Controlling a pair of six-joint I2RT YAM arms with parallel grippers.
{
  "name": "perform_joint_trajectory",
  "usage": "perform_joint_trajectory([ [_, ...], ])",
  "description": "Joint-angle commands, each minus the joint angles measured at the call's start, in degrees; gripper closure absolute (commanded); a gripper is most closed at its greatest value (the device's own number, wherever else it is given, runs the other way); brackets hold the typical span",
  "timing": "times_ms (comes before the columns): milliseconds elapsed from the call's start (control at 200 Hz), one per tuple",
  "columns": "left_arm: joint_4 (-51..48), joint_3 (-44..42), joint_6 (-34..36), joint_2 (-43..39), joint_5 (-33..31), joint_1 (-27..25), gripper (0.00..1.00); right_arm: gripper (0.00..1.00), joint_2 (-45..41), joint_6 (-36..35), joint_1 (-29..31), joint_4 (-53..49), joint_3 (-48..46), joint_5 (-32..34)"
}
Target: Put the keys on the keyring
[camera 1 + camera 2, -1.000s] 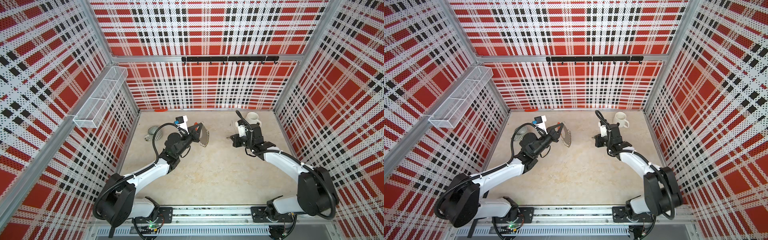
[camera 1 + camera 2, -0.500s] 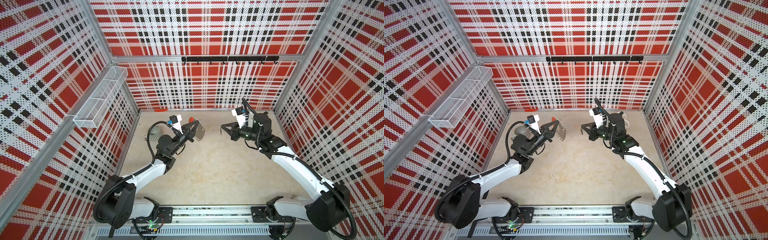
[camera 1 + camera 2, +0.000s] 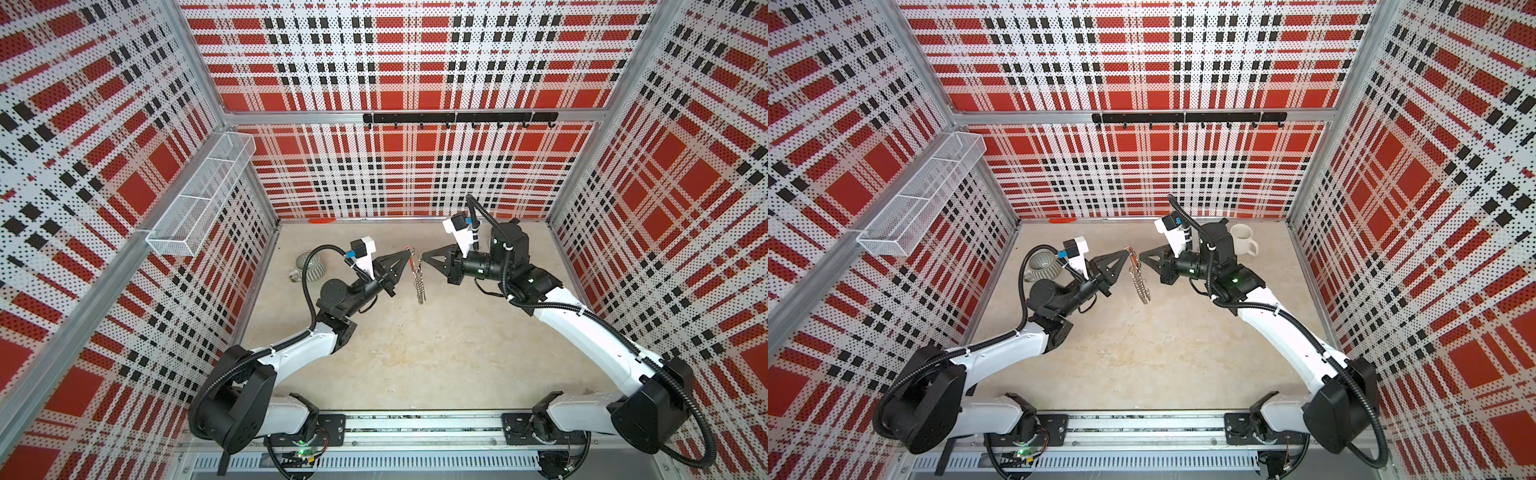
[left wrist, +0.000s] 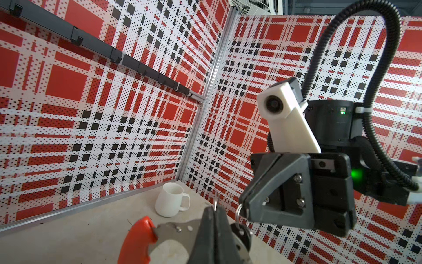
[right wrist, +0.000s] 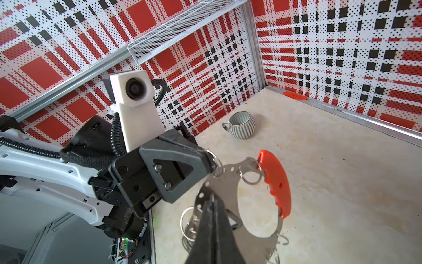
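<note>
The keyring [image 3: 419,286] hangs edge-on above the table middle in both top views, its small wire loops dangling [image 3: 1139,286]. The wrist views show its grey hoop [image 5: 228,180] and red segment [image 5: 276,182]. My left gripper [image 3: 409,248] is shut on one small wire loop at the hoop's top [image 4: 214,206]. My right gripper [image 3: 422,255] faces it tip to tip, shut [image 5: 213,197], with its tips against the hoop's perforated edge. The keys show as a black tag [image 4: 243,230] hanging on a silver ring from the right gripper's tips, beside its fingers [image 5: 234,221]. The silver key itself is hidden.
A white mug [image 3: 1241,241] stands at the back right behind the right arm. A ribbed grey mug [image 3: 309,268] sits at the back left. A wire basket [image 3: 199,203] hangs on the left wall, a black hook rail [image 3: 457,118] on the back wall.
The right gripper has risen and come to the left gripper, which was already high up at the middle. The keyring now hangs edge-on between them. The right gripper has swung round from near the white mug.
</note>
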Motion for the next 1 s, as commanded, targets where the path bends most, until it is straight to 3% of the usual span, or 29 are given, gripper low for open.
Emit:
perform_joint_trajectory([
  [0, 3.83, 1.78, 0.67, 0.7, 1.53, -0.57, 1.0, 1.0, 0.41, -0.67, 0.49, 1.71, 1.88, -0.83],
  [712, 5.15, 3.26, -2.11, 2.05, 3.47, -1.1, 1.0, 1.0, 2.0, -0.61, 1.12, 1.72, 4.36, 1.58],
  [992, 5.62, 3.19, -2.29, 1.87, 3.82, -1.06, 1.0, 1.0, 2.3, -0.49, 1.02, 0.65, 4.76, 7.64],
])
